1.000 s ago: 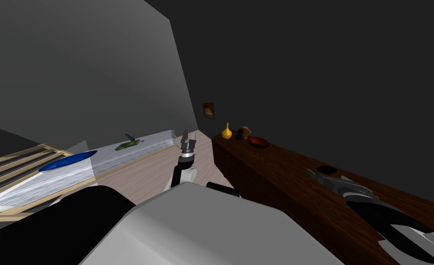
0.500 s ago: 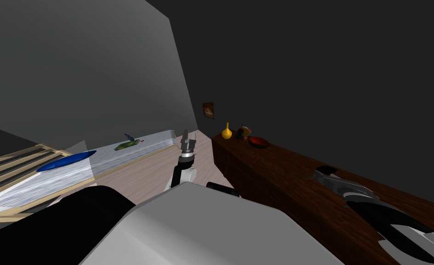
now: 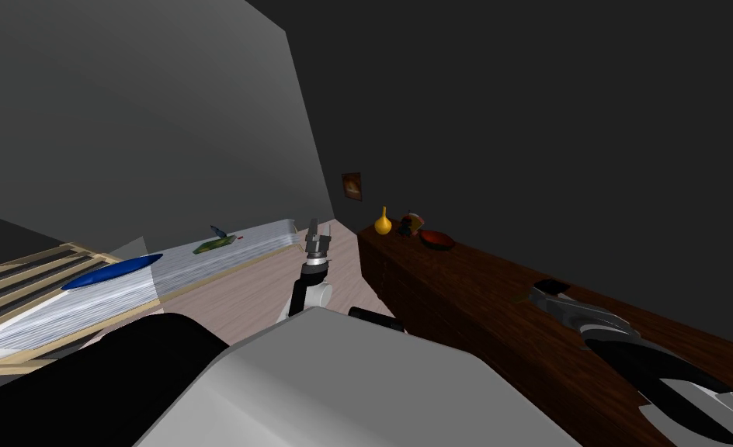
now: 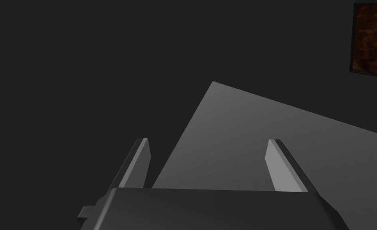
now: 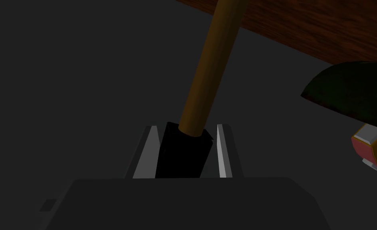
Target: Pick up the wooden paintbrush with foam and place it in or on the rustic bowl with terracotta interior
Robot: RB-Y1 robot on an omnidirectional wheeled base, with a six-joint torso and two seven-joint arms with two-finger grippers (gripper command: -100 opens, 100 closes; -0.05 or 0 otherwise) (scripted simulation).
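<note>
My right gripper (image 3: 547,293) (image 5: 187,126) is over the near part of a long dark wooden top (image 3: 466,287). It is shut on the paintbrush's black foam head (image 5: 181,153), with a finger pressed to each side. The brown wooden handle (image 5: 211,68) runs away from the jaws. The bowl (image 3: 437,240), dark outside and red inside, stands farther along the same top, well beyond that gripper. A dark rounded shape (image 5: 351,92) lies off to one side of the brush. My left gripper (image 3: 317,233) (image 4: 207,153) hangs open and empty over the floor, left of the top's far end.
A yellow gourd-shaped vase (image 3: 383,222) and a few small objects (image 3: 411,223) stand just past the bowl. A small picture (image 3: 352,186) hangs on the wall behind. To the left, a slatted frame holds a pale sheet, a blue cushion (image 3: 112,270) and a green item (image 3: 214,244).
The right gripper's fingers, spread wide beside the black foam head a second ago, have closed onto it. The left arm and the head camera have stayed still.
</note>
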